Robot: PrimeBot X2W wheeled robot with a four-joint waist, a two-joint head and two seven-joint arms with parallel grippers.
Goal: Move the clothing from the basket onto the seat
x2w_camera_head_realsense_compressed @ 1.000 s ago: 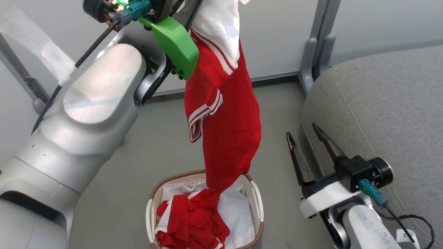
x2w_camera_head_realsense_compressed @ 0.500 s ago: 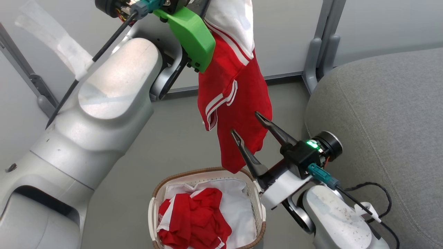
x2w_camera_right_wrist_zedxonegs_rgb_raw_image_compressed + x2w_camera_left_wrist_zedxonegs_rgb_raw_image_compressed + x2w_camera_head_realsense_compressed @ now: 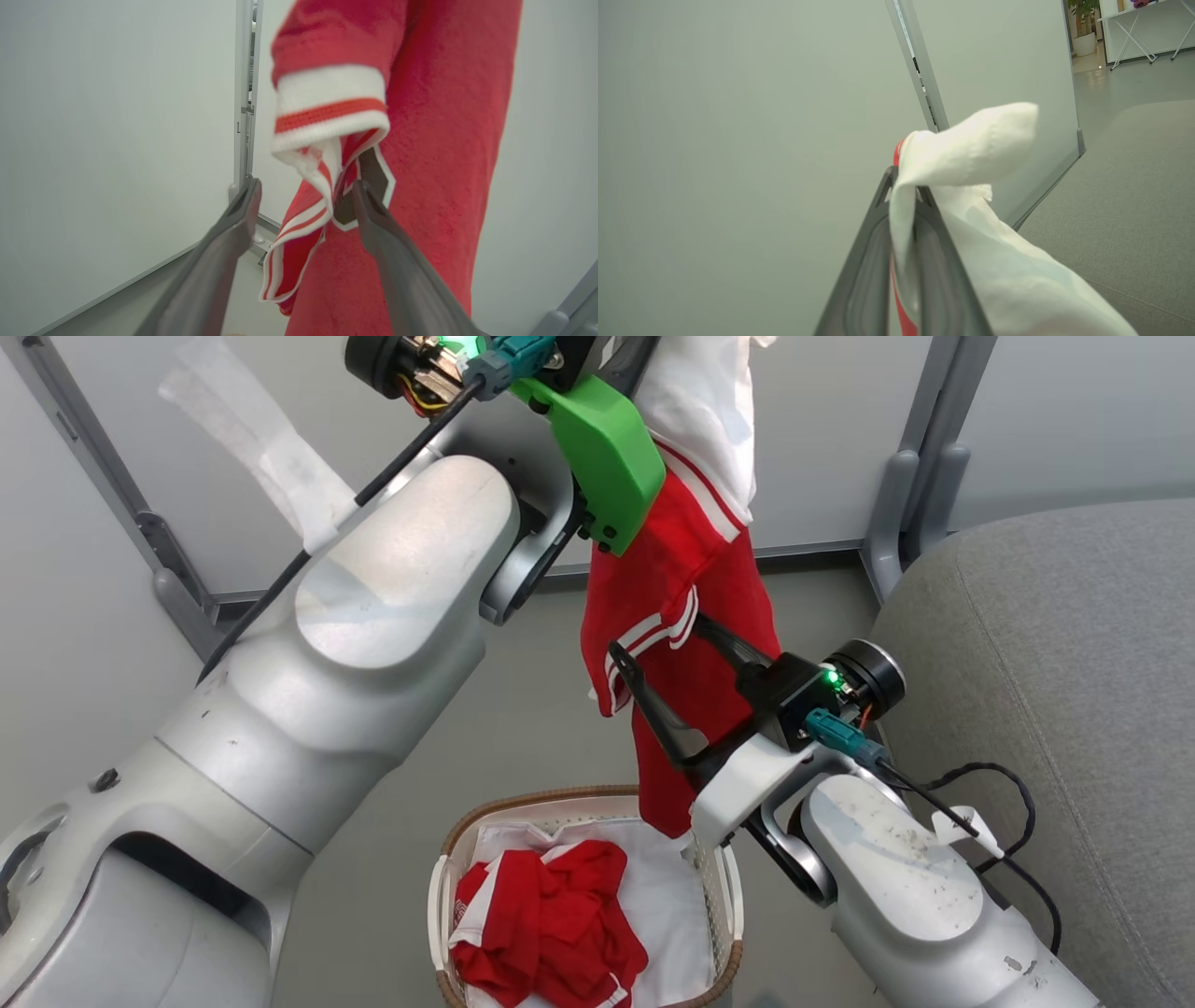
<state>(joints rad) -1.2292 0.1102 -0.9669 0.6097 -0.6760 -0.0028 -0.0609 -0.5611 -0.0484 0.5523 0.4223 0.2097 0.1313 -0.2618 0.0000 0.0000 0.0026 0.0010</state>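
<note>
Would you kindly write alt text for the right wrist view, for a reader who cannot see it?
The right gripper, jaws open, frames the white-striped sleeve of a hanging red garment, against a pale wall panel.

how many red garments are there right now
2. One red jersey hangs from the shut left gripper, its sleeve between the open jaws of the right gripper. The other red garment lies crumpled in the basket on the white liner; more may be hidden in that heap.

My arms wear smooth silver-grey rounded shells (image 3: 401,579), with a green plastic bracket (image 3: 602,457), teal plugs (image 3: 836,733), black cables (image 3: 358,506) and long dark fingers (image 3: 648,709).
</note>
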